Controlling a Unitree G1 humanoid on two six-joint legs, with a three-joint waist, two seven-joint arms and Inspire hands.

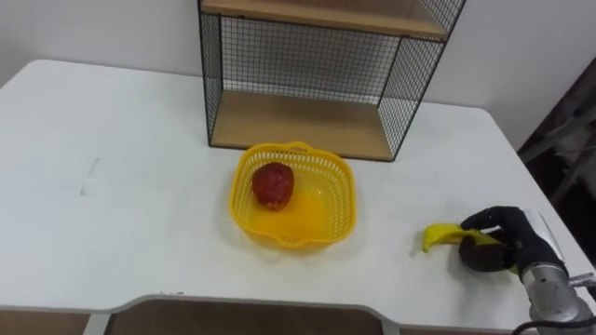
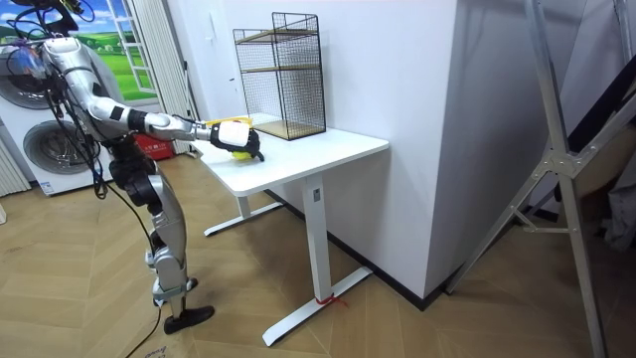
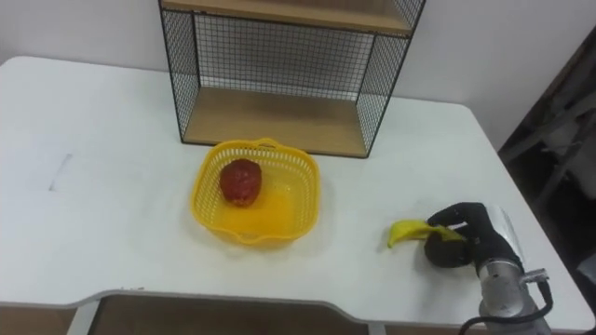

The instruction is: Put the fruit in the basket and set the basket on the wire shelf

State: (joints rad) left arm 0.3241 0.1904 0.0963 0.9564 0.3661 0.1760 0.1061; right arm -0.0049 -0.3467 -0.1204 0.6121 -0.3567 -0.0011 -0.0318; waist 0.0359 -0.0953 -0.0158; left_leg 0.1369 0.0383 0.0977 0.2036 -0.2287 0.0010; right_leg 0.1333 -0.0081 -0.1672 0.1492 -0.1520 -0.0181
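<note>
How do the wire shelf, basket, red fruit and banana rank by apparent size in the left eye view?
1. wire shelf, cut off at top
2. basket
3. red fruit and banana: unsure, since the right hand curled round the banana hides part of it

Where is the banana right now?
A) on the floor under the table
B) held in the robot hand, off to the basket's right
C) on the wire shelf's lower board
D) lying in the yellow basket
B: the right robot hand has its fingers curled round the banana, to the right of the yellow basket, which holds just a red fruit.
</note>
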